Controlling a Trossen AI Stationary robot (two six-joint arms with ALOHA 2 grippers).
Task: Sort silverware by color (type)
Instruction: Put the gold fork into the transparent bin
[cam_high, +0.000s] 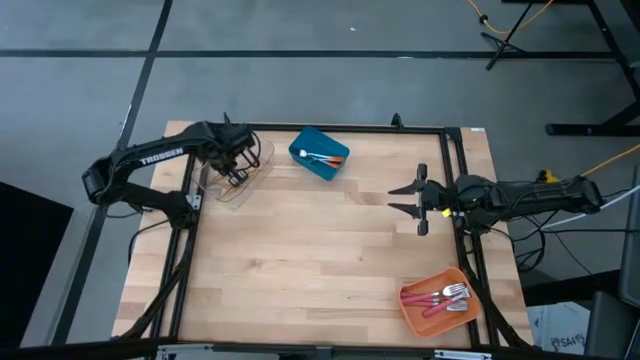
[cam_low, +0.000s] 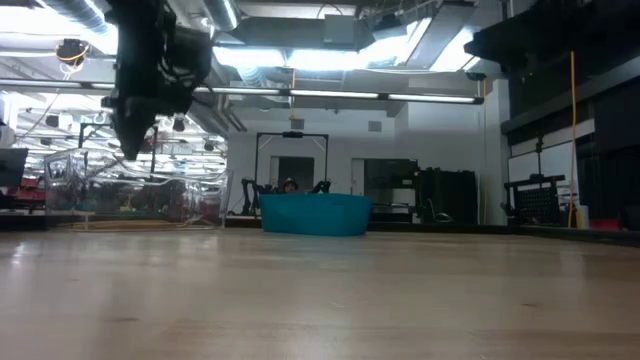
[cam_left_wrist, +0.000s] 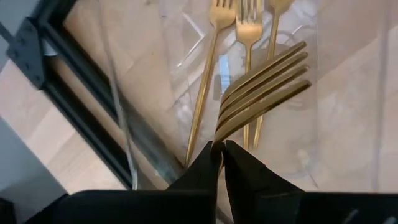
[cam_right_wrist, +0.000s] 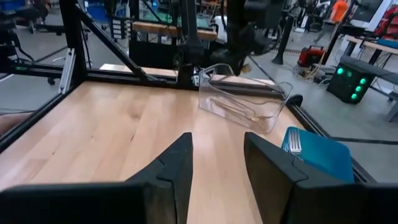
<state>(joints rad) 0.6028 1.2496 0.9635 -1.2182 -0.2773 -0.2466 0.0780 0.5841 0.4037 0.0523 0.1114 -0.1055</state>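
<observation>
1. Over the clear bin, the left gripper is pinching a gold fork above three others.
2. On the table, blue bin and orange bin are looking sorted.
3. Right gripper is waiting open; the counter's middle is lying bare.

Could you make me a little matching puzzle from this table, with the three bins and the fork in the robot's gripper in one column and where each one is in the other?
Things:
1. blue bin
2. orange bin
3. clear bin
4. gold fork

Places:
A. pinched in the left gripper
B. table's near right corner
C. under the left gripper, holding gold forks
D. far edge, near the middle

Pairs: 1-D, 2-B, 3-C, 4-A
</observation>
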